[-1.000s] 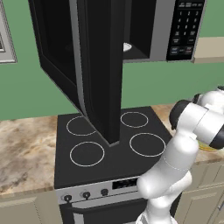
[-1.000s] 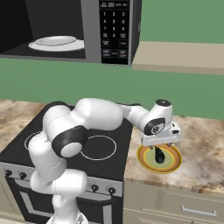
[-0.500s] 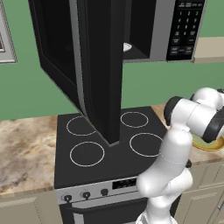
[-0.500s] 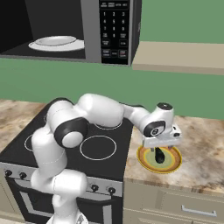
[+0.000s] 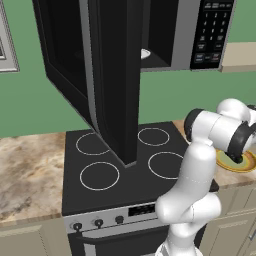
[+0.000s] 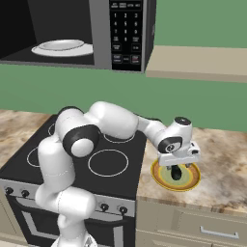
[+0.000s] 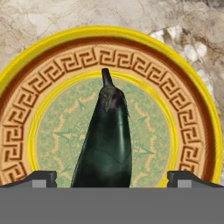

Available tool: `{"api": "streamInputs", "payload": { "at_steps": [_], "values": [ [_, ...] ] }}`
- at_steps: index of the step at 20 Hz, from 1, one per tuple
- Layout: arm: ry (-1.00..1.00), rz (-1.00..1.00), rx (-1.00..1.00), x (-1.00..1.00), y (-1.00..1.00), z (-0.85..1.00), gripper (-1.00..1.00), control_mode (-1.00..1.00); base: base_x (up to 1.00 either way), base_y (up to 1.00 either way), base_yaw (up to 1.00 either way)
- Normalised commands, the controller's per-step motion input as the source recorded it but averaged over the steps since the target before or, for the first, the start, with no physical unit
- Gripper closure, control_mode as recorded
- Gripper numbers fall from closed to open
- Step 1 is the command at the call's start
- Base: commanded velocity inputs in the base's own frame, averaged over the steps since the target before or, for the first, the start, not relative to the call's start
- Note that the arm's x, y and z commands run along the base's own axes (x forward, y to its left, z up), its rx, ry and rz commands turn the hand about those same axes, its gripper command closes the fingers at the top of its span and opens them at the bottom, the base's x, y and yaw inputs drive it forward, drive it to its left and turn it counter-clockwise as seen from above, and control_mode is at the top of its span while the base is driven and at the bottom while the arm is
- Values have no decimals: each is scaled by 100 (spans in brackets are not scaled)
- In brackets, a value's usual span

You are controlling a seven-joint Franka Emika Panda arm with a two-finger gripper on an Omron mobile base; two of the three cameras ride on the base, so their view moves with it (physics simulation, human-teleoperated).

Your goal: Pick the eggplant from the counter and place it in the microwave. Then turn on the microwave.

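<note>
The eggplant [image 7: 106, 144] is lying in the middle of the yellow-rimmed plate [image 7: 194, 87], its stem pointing away from the hand camera. The gripper [image 7: 111, 177] is hanging right over it with its fingers [image 7: 41, 178] spread wide on either side, not gripping it. The plate is sitting on the tabletop [image 6: 222, 169] near its front edge, just beside the stove [image 6: 108, 164]. Above and behind, the microwave [image 6: 125, 34] is standing with its door [image 5: 112, 80] open, a white dish [image 6: 62, 47] resting inside.

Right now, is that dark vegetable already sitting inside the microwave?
No, the eggplant lies on the yellow-rimmed plate on the counter, below the open hand.
</note>
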Motion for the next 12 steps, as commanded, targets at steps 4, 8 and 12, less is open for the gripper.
{"api": "streamInputs", "payload": {
  "at_steps": [4,8,12],
  "values": [
    [0,0,0,4,0,-15,-100,-100,0,0,0],
    [0,0,0,6,0,-16,-100,-100,0,0,0],
    [0,0,0,8,0,-15,-100,-100,0,0,0]
  ]
}}
